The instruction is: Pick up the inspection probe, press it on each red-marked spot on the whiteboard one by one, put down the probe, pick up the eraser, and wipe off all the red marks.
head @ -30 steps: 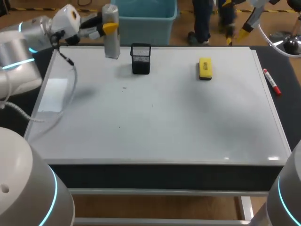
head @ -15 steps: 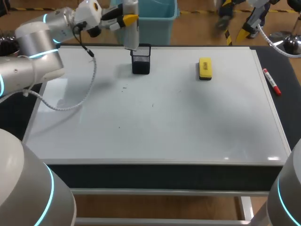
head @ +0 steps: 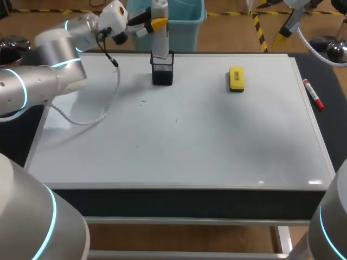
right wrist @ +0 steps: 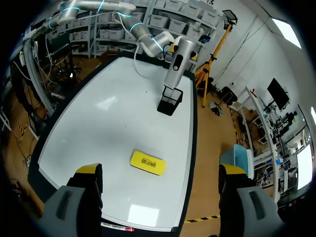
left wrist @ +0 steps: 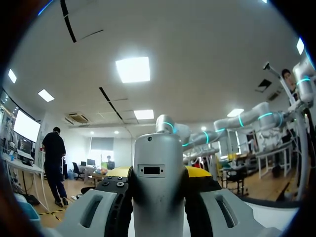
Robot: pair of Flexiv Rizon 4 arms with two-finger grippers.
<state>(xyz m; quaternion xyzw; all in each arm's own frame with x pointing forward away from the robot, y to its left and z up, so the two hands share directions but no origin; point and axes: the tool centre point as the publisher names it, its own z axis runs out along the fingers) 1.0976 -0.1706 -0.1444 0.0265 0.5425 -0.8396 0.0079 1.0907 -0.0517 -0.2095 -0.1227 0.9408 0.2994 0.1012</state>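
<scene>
Above black holder (head: 162,73), left fingers (head: 158,23) clamp probe (head: 160,42); right fingers (right wrist: 89,171) wide apart, empty, per wrist view.

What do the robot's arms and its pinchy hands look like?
The left arm and right arm are thick, rounded, silvery-grey tubes with glowing light-blue rings. A thin pale cable loops off the left one. The left gripper and right gripper have grey fingers with bright yellow tips.
</scene>
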